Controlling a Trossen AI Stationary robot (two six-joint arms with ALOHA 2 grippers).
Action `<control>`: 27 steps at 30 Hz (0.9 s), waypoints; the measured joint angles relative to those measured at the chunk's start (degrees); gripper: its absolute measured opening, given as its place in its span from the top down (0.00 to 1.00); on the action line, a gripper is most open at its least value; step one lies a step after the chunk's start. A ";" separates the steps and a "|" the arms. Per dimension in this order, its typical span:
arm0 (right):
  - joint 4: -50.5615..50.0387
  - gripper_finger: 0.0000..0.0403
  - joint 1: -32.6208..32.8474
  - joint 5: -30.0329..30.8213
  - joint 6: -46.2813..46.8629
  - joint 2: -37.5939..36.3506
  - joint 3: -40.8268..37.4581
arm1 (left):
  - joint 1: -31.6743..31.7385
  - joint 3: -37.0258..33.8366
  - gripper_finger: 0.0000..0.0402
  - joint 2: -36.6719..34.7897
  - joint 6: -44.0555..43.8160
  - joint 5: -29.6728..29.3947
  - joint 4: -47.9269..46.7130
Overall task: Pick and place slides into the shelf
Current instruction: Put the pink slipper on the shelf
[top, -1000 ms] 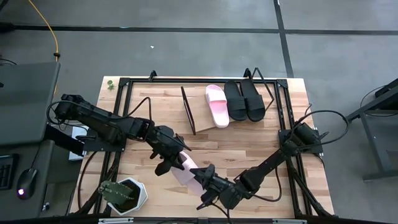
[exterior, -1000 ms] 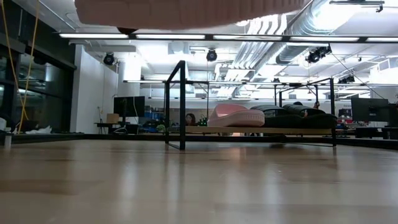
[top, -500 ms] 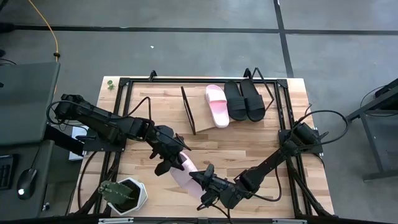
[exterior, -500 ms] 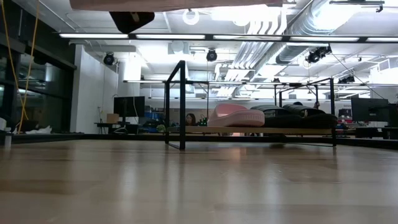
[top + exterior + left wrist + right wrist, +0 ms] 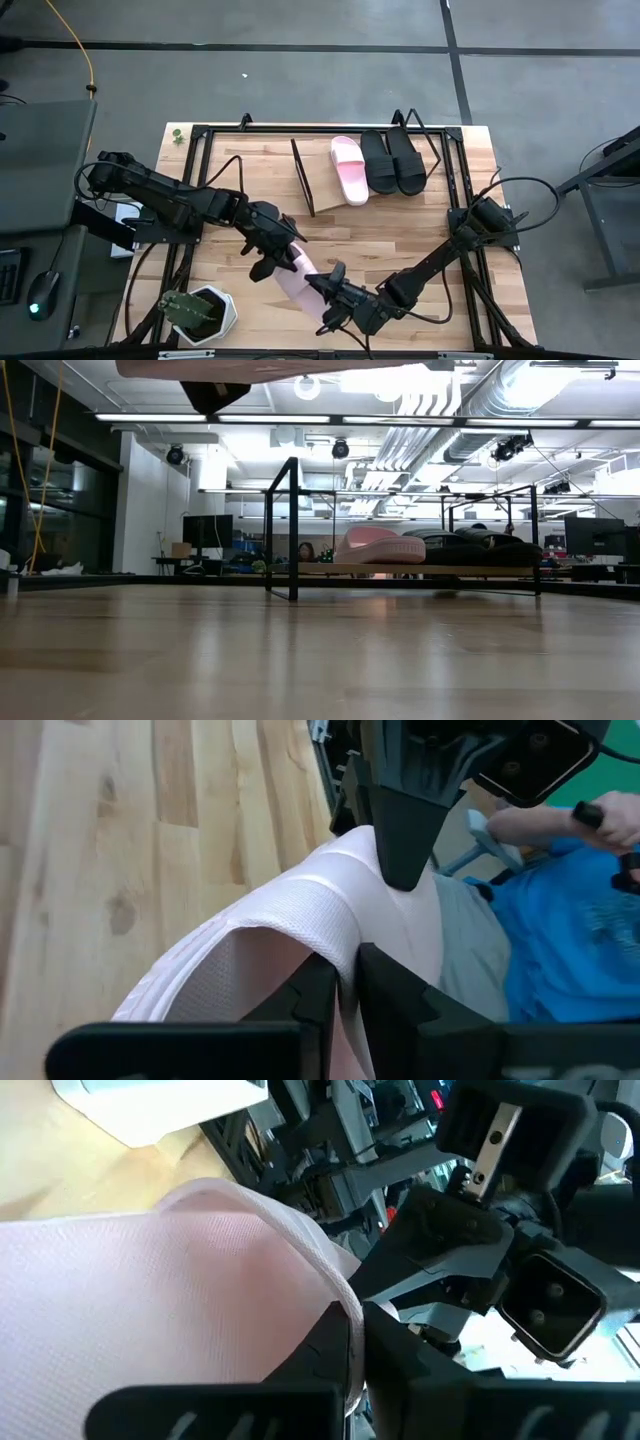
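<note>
On the table [image 5: 400,235], the shelf [image 5: 318,185] stands at the upper centre of the high view, with three slides [image 5: 378,165] side by side on its right part. A fourth slide [image 5: 295,275] sits lower centre, between the left gripper [image 5: 278,258] and the right gripper [image 5: 328,292]. A plant pot [image 5: 205,312] stands lower left.

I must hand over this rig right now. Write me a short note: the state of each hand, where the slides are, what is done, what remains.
Left hand: shut on the edge of the pink slide, near the front of the table.
Right hand: shut on the other end of the same slide. Both hold it lifted off the table; the low view shows it from below.
Shelf: one pink slide and two black slides lie on it side by side, with free space at its left part.
Done: three slides placed.
Left: carry the held slide to the shelf's free space and release it.
</note>
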 joint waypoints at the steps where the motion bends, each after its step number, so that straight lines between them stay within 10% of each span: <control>1: -0.02 0.99 0.02 0.60 -0.37 0.02 0.00 | 0.00 0.00 0.91 0.00 0.56 -0.47 -0.15; 27: -10.52 1.00 -0.02 4.63 7.61 -0.57 3.13 | 0.02 -0.02 0.51 -1.62 4.28 -2.70 -2.02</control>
